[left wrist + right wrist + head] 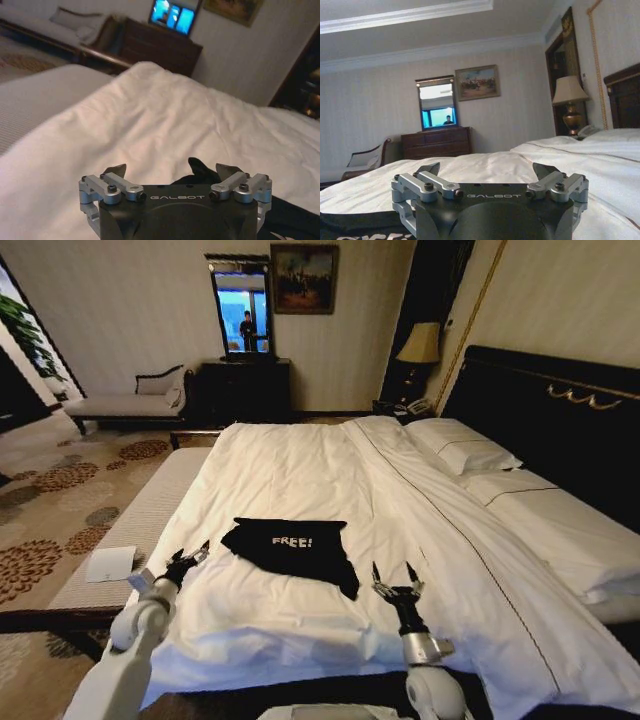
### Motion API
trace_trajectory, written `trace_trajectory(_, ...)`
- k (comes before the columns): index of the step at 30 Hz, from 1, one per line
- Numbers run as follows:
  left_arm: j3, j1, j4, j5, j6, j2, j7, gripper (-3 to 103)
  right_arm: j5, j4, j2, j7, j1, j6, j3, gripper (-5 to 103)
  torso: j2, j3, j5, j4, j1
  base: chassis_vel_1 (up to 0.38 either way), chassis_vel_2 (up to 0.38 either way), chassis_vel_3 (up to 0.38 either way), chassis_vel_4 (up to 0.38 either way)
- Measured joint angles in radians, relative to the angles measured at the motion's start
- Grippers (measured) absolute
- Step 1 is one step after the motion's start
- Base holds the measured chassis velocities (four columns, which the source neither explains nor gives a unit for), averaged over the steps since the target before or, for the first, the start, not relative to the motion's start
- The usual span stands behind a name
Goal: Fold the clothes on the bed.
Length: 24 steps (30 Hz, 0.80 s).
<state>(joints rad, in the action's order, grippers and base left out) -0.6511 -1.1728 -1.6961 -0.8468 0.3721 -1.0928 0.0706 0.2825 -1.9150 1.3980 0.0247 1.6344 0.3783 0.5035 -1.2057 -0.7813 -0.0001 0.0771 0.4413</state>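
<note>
The clothes are one black T-shirt (290, 543) with white "FREE!" lettering, lying crumpled and partly folded on the white duvet of the bed (300, 470), near its foot. My left gripper (195, 554) hovers open just left of the shirt, low over the duvet. My right gripper (393, 572) stands open just right of the shirt's lower corner, with nothing between its fingers. In the left wrist view the open left gripper (172, 170) points at a black fold of the T-shirt (201, 168). In the right wrist view the open right gripper (486, 169) is beside the T-shirt (360, 222).
White pillows (465, 445) and a dark headboard (560, 405) lie to the right. A pale bench (140, 515) with a white card (110, 563) runs along the bed's left side. A chaise lounge (130, 400), dark dresser (245, 390) and lamp (420, 343) stand by the far wall.
</note>
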Motion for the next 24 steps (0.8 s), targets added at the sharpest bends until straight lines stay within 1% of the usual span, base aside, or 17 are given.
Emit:
trace_trajectory(2,0.063,0.083,0.078,-0.013,0.010,0.025,0.002,100,0.006,0.005,0.003,-0.003,0.011,0.008,0.005,100,0.000,0.000,-0.0001,0.0007,0.000,0.000,0.000,0.000,0.000)
trace_trajectory(3,0.063,0.083,0.078,-0.013,0.010,0.025,0.002,100,0.006,0.005,0.003,-0.003,0.011,0.008,0.005,100,0.000,0.000,-0.0001,0.0007,0.000,0.000,0.000,0.000,0.000)
trace_trajectory(7,0.184,0.217,0.211,-0.014,0.013,0.056,-0.015,100,0.009,0.019,-0.004,-0.006,0.006,0.020,0.019,100,0.000,0.000,0.0002,0.0000,0.000,0.000,0.000,0.000,0.000)
trace_trajectory(8,0.184,0.217,0.211,-0.014,0.013,0.056,-0.015,100,0.009,0.019,-0.004,-0.006,0.006,0.020,0.019,100,0.000,0.000,0.0002,0.0000,0.000,0.000,0.000,0.000,0.000)
trace_trajectory(9,0.208,0.242,0.241,-0.009,0.013,0.058,-0.019,100,0.009,0.021,-0.006,-0.007,0.001,0.020,0.020,100,0.000,0.000,0.0002,0.0001,0.000,0.000,0.000,0.000,0.000)
trace_trajectory(12,0.273,0.321,0.334,0.001,0.007,0.056,-0.030,100,0.009,0.028,-0.009,-0.011,-0.017,0.019,0.016,100,0.000,0.000,0.0001,0.0000,0.000,0.000,0.000,0.000,0.000)
trace_trajectory(13,0.273,0.321,0.334,0.001,0.007,0.056,-0.030,100,0.009,0.028,-0.009,-0.011,-0.017,0.019,0.016,100,0.000,0.000,0.0001,0.0000,0.000,0.000,0.000,0.000,0.000)
trace_trajectory(14,0.296,0.352,0.374,0.003,0.003,0.052,-0.036,100,0.009,0.032,-0.009,-0.012,-0.023,0.019,0.012,100,0.000,0.000,0.0001,0.0000,0.000,0.000,0.000,0.000,0.000)
trace_trajectory(17,0.334,0.404,0.438,0.004,0.000,0.043,-0.043,100,0.004,0.044,-0.004,-0.014,-0.035,0.017,0.001,100,0.000,0.000,0.0001,-0.0001,0.000,0.000,0.000,0.000,0.000)
trace_trajectory(19,0.375,0.459,0.501,0.004,-0.001,0.029,-0.046,102,-0.001,0.055,0.001,-0.017,-0.043,0.016,-0.011,100,0.000,0.000,0.0001,0.0000,0.000,0.000,0.000,0.000,0.000)
trace_trajectory(24,0.414,0.508,0.550,0.003,0.001,0.012,-0.049,97,-0.003,0.058,0.005,-0.018,-0.047,0.015,-0.015,100,0.000,0.000,0.0002,0.0000,0.000,0.000,0.000,0.000,0.000)
